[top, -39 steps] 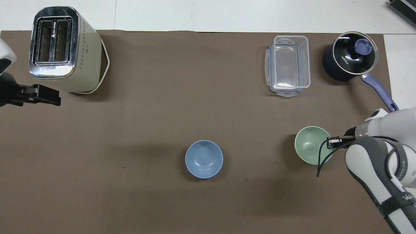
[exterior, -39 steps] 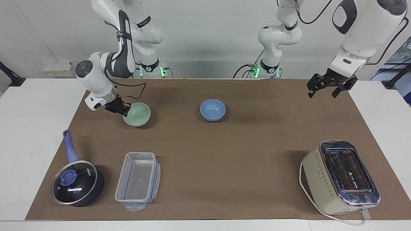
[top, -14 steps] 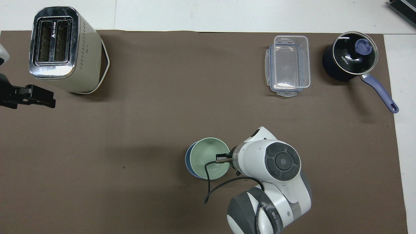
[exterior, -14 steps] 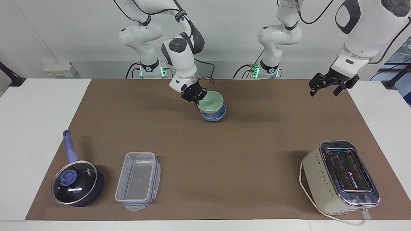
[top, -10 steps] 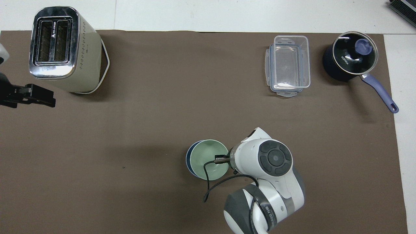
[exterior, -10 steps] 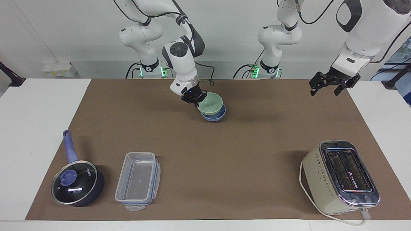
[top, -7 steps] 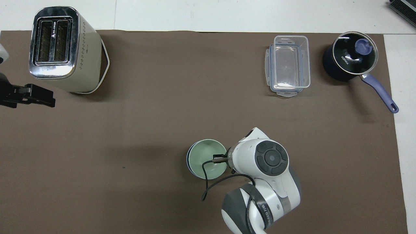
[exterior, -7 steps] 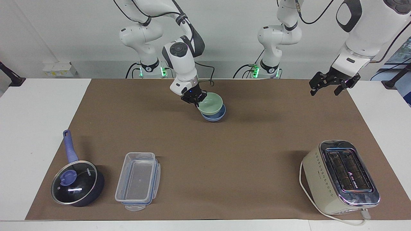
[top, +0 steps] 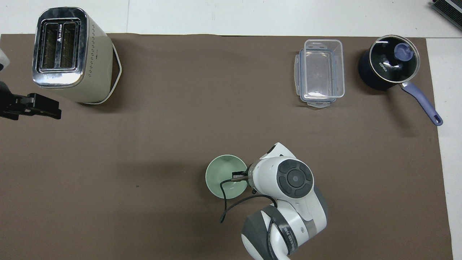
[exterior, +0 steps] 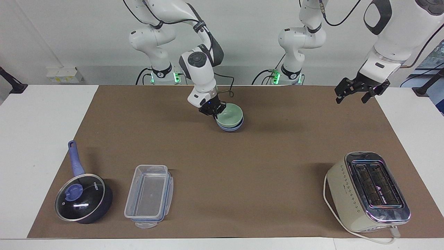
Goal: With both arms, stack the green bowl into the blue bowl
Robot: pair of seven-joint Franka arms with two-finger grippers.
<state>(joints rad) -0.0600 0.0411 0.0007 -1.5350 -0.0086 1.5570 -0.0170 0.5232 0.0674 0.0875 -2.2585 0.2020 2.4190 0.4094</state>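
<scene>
The pale green bowl (exterior: pixel 231 114) sits nested in the light blue bowl (exterior: pixel 230 128) on the brown mat, near the robots at mid-table. Only the blue bowl's lower wall shows under it. In the overhead view the green bowl (top: pixel 223 173) covers the blue bowl completely. My right gripper (exterior: pixel 214 110) is shut on the green bowl's rim, on the side toward the right arm's end; it also shows in the overhead view (top: pixel 238 177). My left gripper (exterior: pixel 352 99) hangs open and empty in the air over the mat's edge at the left arm's end, waiting; the overhead view shows it too (top: pixel 50 108).
A cream toaster (exterior: pixel 369 191) with a white cord stands far from the robots at the left arm's end. A clear plastic container (exterior: pixel 149 196) and a dark blue lidded saucepan (exterior: pixel 83 201) stand far from the robots at the right arm's end.
My right gripper carried the green bowl from the right arm's end over to the blue bowl and lowered it in. The left gripper barely moved.
</scene>
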